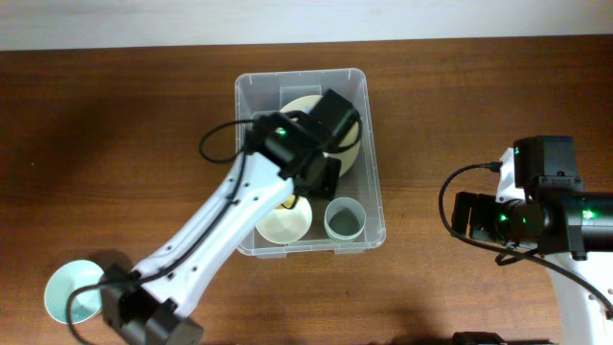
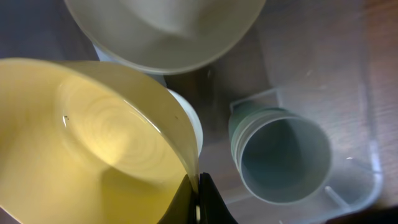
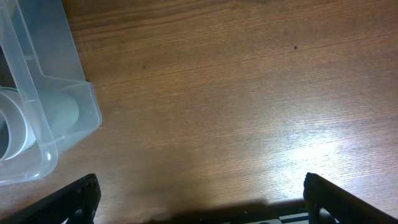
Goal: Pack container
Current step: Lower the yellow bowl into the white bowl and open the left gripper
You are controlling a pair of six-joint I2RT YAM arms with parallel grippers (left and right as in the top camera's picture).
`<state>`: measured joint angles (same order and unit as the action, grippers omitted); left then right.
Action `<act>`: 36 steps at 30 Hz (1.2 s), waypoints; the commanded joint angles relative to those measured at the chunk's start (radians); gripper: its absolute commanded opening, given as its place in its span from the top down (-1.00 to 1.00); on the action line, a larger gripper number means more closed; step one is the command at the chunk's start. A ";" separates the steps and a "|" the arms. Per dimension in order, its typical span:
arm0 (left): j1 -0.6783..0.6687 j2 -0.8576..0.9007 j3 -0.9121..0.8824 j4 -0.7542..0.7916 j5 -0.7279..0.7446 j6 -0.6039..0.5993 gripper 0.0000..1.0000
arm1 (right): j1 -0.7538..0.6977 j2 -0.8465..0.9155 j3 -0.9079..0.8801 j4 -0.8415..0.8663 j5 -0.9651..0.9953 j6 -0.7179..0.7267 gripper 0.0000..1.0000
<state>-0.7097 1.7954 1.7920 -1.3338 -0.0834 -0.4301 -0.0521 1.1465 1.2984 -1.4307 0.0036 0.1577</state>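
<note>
Left gripper (image 2: 198,196) is above the large clear rectangular plastic container (image 1: 297,77) - its 2 fingers are pinched on the rim of a glossy yellow round bowl (image 2: 93,143). Just right of that bowl, 1 pale grey-blue plastic cup (image 2: 286,158) stands upright in the container's corner. The container sits mid-table on the brown wooden tabletop (image 1: 460,86). Right gripper (image 3: 200,180) - fingers spread wide - hovers over the wood, well apart from the container.

Clear plastic container (image 1: 372,144); glossy wood-grain table (image 1: 115,144).
</note>
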 commanded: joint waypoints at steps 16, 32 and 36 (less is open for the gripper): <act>0.007 0.129 -0.042 -0.055 0.071 -0.048 -0.08 | 0.006 0.001 -0.002 0.003 0.009 0.004 -1.00; 0.495 -0.278 0.008 -0.142 -0.143 -0.074 -0.12 | 0.006 0.001 -0.002 0.003 0.009 0.005 -1.00; 0.758 -0.385 -0.024 -0.167 -0.143 -0.064 -0.22 | 0.006 0.001 -0.002 0.004 0.009 0.005 -1.00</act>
<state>-0.0799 1.4746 1.7844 -1.4837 -0.2001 -0.4938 -0.0521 1.1465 1.2984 -1.4311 0.0032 0.1581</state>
